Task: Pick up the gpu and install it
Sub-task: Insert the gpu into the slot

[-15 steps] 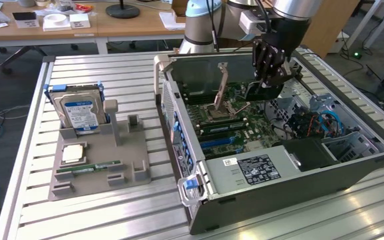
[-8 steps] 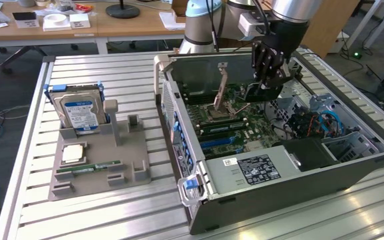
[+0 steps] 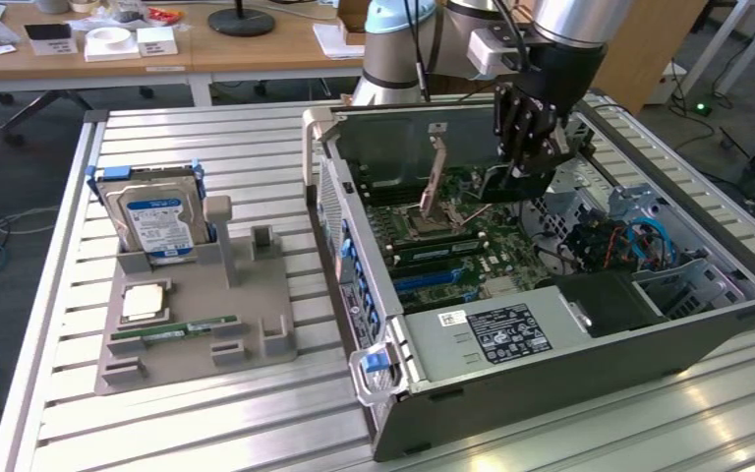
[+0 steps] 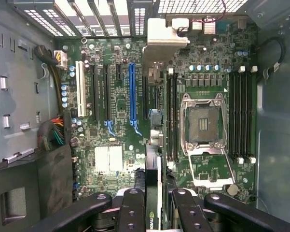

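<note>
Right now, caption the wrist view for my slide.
Gripper jaws shut on the thin dark gpu card with silver bracket, held edgewise over the green motherboard.

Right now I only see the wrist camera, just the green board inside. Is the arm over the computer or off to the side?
Observer: Over it. The gripper hangs above the open computer case, clamped on the dark card.
Operator: Is anything sitting beside the case?
Observer: Yes. On the exterior view's left, a grey tray holds a hard drive, a memory stick and a square chip.
</note>
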`<action>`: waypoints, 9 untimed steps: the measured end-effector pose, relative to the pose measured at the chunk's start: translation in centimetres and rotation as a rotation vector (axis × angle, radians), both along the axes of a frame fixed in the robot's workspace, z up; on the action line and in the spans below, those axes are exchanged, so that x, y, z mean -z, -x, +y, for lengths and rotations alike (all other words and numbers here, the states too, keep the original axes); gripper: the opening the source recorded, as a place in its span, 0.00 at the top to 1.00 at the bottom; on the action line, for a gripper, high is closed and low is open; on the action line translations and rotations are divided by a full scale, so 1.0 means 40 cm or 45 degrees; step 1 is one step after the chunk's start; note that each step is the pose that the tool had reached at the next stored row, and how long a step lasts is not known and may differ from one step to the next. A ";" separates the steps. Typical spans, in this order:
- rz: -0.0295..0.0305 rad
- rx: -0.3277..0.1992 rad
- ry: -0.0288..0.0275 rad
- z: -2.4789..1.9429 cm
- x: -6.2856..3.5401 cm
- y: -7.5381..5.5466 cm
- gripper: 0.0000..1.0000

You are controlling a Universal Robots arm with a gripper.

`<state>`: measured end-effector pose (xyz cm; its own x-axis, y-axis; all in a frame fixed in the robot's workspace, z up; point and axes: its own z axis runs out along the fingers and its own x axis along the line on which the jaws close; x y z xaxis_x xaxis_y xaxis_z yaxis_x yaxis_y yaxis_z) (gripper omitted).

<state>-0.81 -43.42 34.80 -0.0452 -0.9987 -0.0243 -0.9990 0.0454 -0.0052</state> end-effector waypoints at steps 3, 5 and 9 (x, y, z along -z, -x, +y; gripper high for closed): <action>0.0001 0.000 0.0005 0.000 0.002 0.000 0.74; 0.0000 0.000 0.0001 0.000 0.003 0.000 0.74; 0.0000 0.000 -0.0002 0.000 0.005 0.000 0.74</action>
